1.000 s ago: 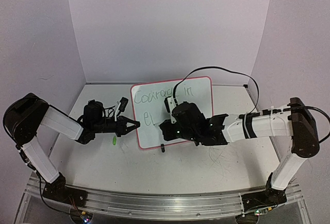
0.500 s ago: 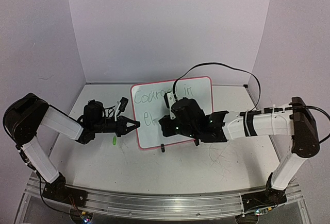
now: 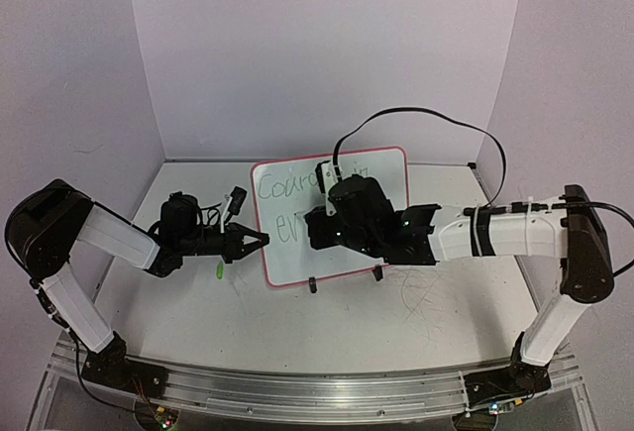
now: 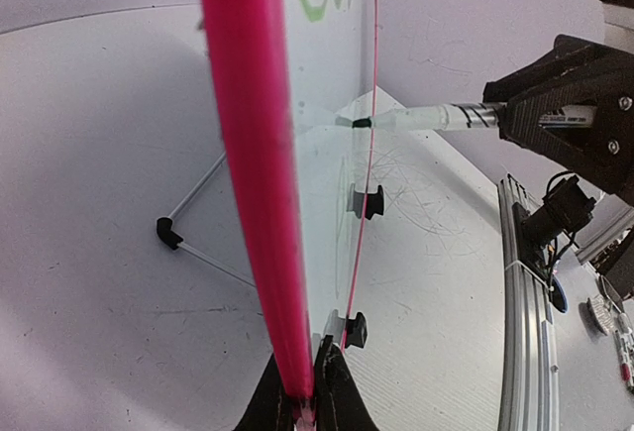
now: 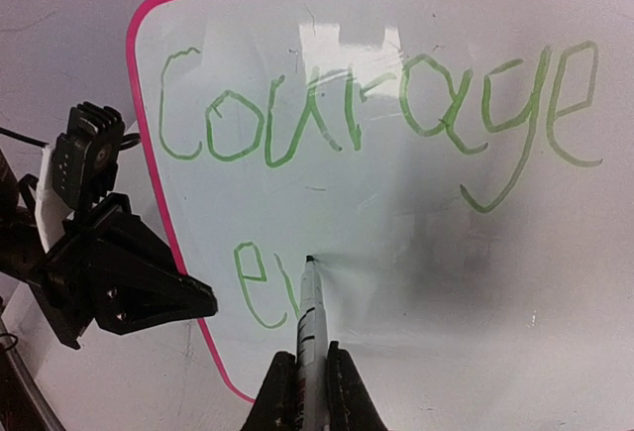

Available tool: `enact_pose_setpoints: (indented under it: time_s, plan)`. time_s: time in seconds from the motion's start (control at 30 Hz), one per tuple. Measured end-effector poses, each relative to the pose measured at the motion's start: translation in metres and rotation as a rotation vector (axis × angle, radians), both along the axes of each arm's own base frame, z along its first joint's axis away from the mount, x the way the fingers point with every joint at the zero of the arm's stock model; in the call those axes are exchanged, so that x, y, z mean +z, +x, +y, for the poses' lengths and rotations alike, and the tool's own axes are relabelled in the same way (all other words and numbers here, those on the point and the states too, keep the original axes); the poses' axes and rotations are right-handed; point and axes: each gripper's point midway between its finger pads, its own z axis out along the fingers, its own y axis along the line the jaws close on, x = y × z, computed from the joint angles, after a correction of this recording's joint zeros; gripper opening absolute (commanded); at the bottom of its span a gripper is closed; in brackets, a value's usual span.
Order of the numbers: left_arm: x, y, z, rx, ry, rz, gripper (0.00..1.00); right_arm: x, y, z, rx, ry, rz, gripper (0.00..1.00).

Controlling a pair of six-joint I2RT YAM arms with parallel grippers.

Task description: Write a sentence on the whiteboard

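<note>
The whiteboard (image 3: pixel 287 265) stands upright on two black clip feet at mid-table. My left gripper (image 3: pixel 260 241) is shut on its pink left rim (image 4: pixel 253 154), the jaws pinching the edge (image 4: pixel 302 406). My right gripper (image 3: pixel 317 228) is shut on a white marker (image 5: pixel 311 322), whose tip touches the board face. The sentence reads "Courage in" (image 5: pixel 367 114) on the top line and "ev" (image 5: pixel 260 287) on the second line, in green. The marker tip sits at the top of the "v" stroke. In the top view my right wrist hides the board's middle.
A small green marker cap (image 3: pixel 218 270) lies on the table below my left gripper. Grey scribble scratches (image 3: pixel 416 297) mark the tabletop right of the board. A black cable (image 3: pixel 426 124) arcs over the board. Lilac walls close in behind and at both sides.
My right gripper moved up and slightly right across the board with the marker. The second line grew from "e" to "ev". My left arm has not moved.
</note>
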Motion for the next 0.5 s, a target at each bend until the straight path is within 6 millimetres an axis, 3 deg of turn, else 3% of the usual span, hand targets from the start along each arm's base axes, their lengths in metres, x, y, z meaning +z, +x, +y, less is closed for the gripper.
enact_pose_setpoints:
  time_s: [0.23,0.5]
  plan:
    - [0.000,0.000,0.000,-0.001,0.001,-0.001,0.00,0.002,0.000,0.001,0.014,0.005,0.001,0.00]
    - [0.001,-0.002,-0.001,-0.005,0.002,-0.002,0.00,-0.012,-0.015,-0.010,0.047,0.005,0.044,0.00]
